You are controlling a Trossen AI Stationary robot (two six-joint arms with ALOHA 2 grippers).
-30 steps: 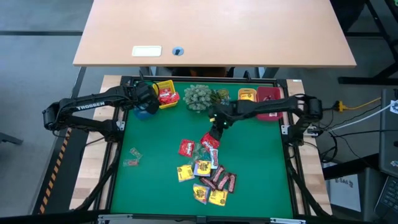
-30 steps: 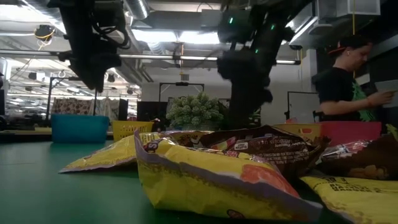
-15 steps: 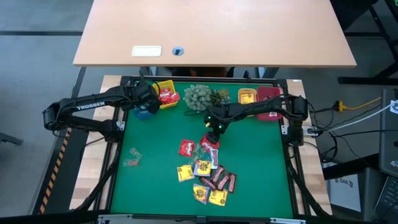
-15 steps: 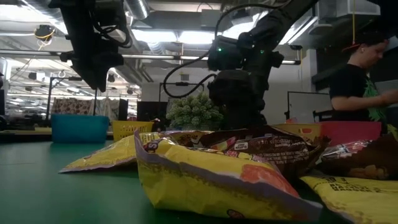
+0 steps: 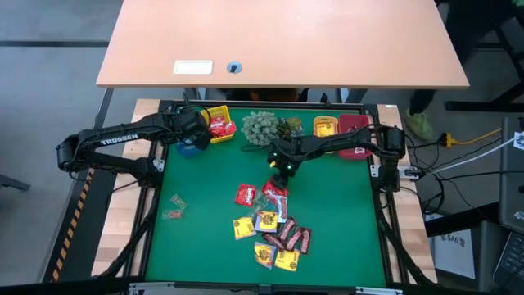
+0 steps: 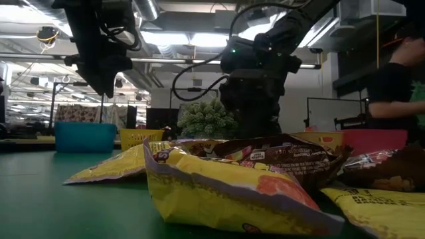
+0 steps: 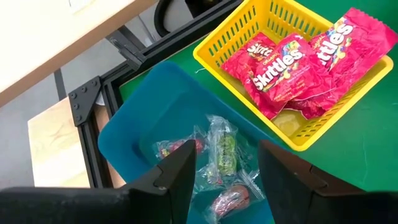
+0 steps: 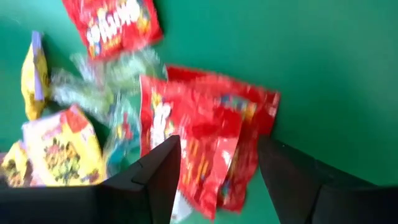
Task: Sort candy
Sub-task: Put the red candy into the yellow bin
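Green felt covers the table (image 5: 344, 221) you are working on, and your right gripper (image 5: 282, 170) hangs just above the heap of candy (image 5: 273, 223), toward its twelve-o'clock end in the high view. Its fingers (image 8: 155, 177) stand apart with nothing between them; the right wrist view looks past them onto a red packet (image 8: 186, 140) lying flat below, and they do not touch it. That packet's long axis runs roughly from nine to three in the high view, a little tilted. A second red packet (image 5: 245, 194) lies just beside it at nine o'clock, and yellow square packets (image 5: 243, 227) and dark bars (image 5: 296, 238) crowd together toward six. Two pale wrappers (image 5: 175, 206) lie well apart from the heap at about nine o'clock.

Your left gripper (image 5: 196, 131) waits at the table's ten-o'clock corner over the blue bin (image 7: 134, 134), fingers (image 7: 177, 180) spread and empty. Clear-wrapped sweets (image 7: 221, 152) lie in that bin; the yellow bin (image 7: 245, 28) just beside it holds red packets. A grey-green plant cluster (image 5: 264, 127) sits at twelve o'clock, with an orange bin (image 5: 326, 125) and a red bin (image 5: 354, 124) toward one o'clock.

Beyond the table stands a pale wooden desk (image 5: 282, 41). In the low view a person in a dark top (image 6: 397, 83) stands at three o'clock under ceiling strip lights.
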